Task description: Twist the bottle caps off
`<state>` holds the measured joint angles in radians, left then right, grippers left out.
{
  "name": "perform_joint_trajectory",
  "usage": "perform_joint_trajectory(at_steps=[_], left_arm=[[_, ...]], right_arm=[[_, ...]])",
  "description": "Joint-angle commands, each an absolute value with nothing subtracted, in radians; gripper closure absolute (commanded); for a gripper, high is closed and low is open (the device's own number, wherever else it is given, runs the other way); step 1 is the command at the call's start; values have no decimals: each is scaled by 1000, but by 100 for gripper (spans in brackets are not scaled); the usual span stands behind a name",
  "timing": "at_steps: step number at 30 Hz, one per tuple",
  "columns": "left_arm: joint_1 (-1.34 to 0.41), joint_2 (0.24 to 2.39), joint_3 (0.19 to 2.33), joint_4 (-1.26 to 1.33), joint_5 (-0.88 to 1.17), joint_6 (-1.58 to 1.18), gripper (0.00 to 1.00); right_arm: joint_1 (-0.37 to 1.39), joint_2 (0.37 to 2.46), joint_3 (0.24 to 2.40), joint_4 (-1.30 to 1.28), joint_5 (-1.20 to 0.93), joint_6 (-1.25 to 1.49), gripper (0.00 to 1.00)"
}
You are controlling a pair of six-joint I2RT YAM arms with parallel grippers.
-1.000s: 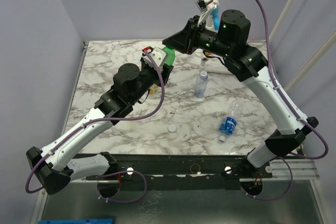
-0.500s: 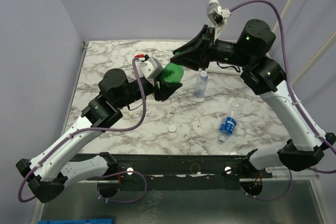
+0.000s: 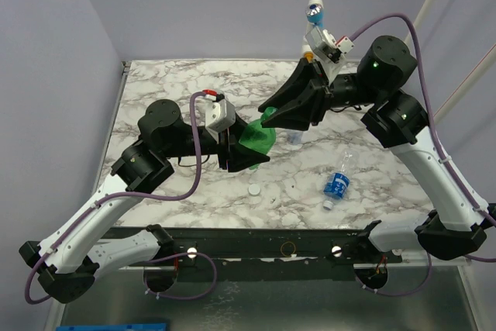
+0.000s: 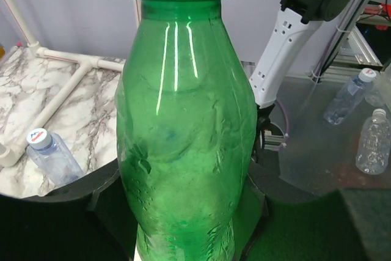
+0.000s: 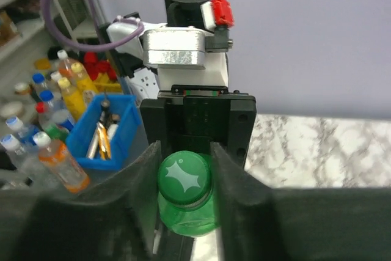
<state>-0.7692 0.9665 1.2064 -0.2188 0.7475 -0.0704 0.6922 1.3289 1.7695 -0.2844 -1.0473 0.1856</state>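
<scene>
Left arm point(image 3: 116, 191): stretched from the near left corner toward the middle of the bench point(image 3: 155, 91).
Left fingers point(image 3: 242, 159): clenched around the lower body of the green bottle, one at each side.
Loose white cap point(image 3: 253, 190): flat on the bench, near the front edge, below the left fingers in the top view.
Second white cap point(image 3: 273, 202): on the neck of the lying bottle.
Green bottle point(image 4: 186, 120): raised off the bench above its middle, tilted, with the neck toward the right arm; held at the body by the left fingers, with the right fingers opening around the top.
Green cap point(image 5: 184, 178): seated on the neck of the green bottle, star mark on its top facing the right wrist camera.
Right fingers point(image 5: 235, 197): opening around the green cap.
Small clear bottle point(image 4: 55, 160): on the bench just behind the green bottle, with the blue and white cap point(image 4: 38, 139) on it.
Lying bottle point(image 3: 335, 184): clear with blue label, on its side on the bench at the right, neck toward the near side, apart from both arms.
Right arm point(image 3: 418, 160): bent from the near right corner up and over toward the middle.
</scene>
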Motion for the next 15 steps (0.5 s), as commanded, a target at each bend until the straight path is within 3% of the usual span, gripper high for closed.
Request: perform_joint_trajectory(at_steps=[1, 2, 4, 6, 15], left_arm=[[-767, 939, 1217, -244, 680, -20, 100], [-768, 937, 1212, -243, 635, -6, 100], [-768, 934, 1195, -241, 526, 33, 100], [-767, 936, 1175, -232, 430, 64, 100], [-766, 973, 1141, -156, 116, 149, 100]], right_arm=[[686, 1307, 1779, -297, -848, 186, 44], [686, 1304, 1781, -298, -767, 191, 28], [686, 1309, 1802, -311, -629, 199, 10], [685, 1317, 1825, -328, -519, 210, 0], [686, 1450, 1960, -486, -318, 286, 0]])
